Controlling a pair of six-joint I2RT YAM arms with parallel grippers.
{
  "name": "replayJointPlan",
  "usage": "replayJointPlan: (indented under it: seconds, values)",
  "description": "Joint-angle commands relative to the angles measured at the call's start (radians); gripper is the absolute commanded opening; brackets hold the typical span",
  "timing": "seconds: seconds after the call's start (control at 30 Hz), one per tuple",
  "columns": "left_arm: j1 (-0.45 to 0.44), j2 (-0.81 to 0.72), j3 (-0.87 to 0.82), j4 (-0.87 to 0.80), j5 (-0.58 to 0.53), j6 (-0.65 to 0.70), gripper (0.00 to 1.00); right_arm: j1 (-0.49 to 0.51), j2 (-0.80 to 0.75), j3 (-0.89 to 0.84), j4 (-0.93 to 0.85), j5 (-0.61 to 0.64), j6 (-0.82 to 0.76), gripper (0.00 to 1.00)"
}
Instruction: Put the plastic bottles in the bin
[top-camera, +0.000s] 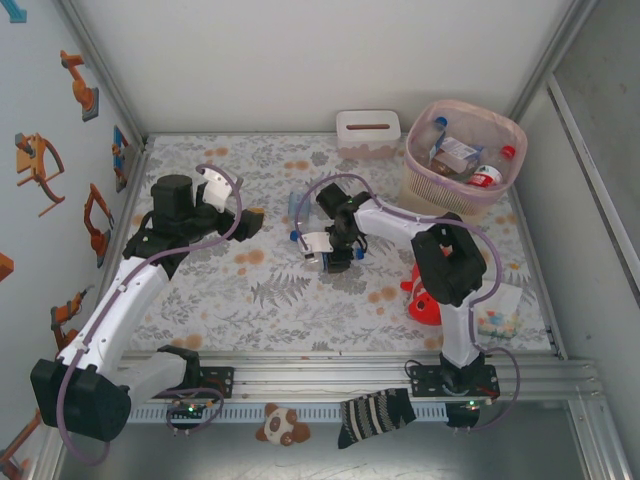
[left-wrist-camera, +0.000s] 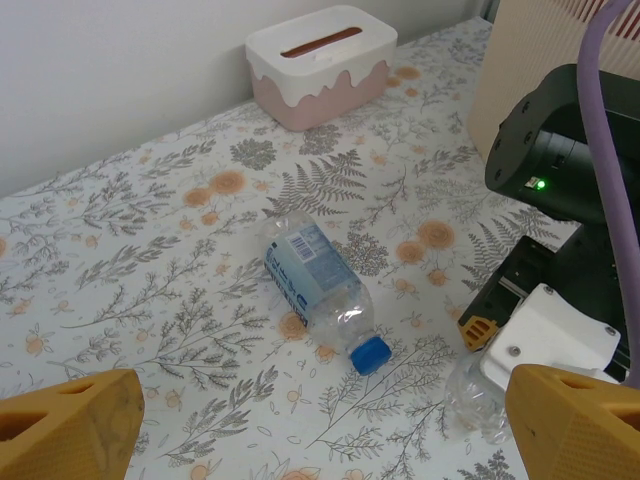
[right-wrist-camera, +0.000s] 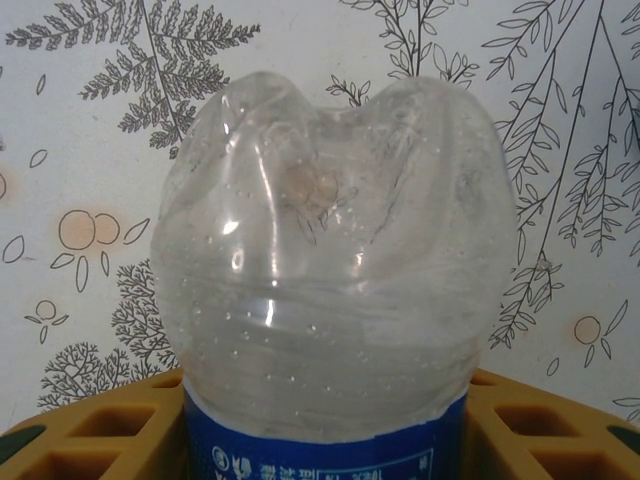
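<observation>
Nothing legible. The blue-capped bottle (left-wrist-camera: 318, 292) bears a blue label (left-wrist-camera: 300, 262) with white print — too small to read. In the right wrist view, a bottle (right-wrist-camera: 330, 270) has a blue label (right-wrist-camera: 320, 458) — white characters, cut off at the frame edge.

A table (top-camera: 260, 290) covered in a fern-and-flower print carries a white-and-pink tissue box (top-camera: 368, 133) at 12 o'clock and a latticed pink bin (top-camera: 440, 192) at 2 o'clock. Near the centre a blue-capped bottle (left-wrist-camera: 318, 290) lies on its side, with a second bottle (left-wrist-camera: 470, 400) at its 5 o'clock. A red plush fish (top-camera: 422, 300) and a small white box (top-camera: 497, 312) sit at 4 o'clock.
</observation>
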Motion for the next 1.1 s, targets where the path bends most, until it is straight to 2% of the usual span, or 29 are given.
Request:
replayJointPlan:
  seconds: [0.0,0.43,0.87,1.07]
  values:
    - [0.006,0.005,0.01,0.002,0.014,-0.009,0.93,0.007,-0.071,0.032,-0.037,0.012,0.036,0.53]
    - [0.008,0.004,0.011,0.002,0.015,-0.008,0.93,0.003,-0.241,0.108,-0.117,0.078,0.181,0.52]
    - [0.007,-0.006,0.013,0.003,0.018,-0.01,0.93,-0.016,-0.372,0.307,-0.184,0.179,0.362,0.52]
    - [0.007,-0.005,0.013,0.006,0.021,-0.011,0.93,-0.069,-0.423,0.432,-0.197,0.19,0.418,0.53]
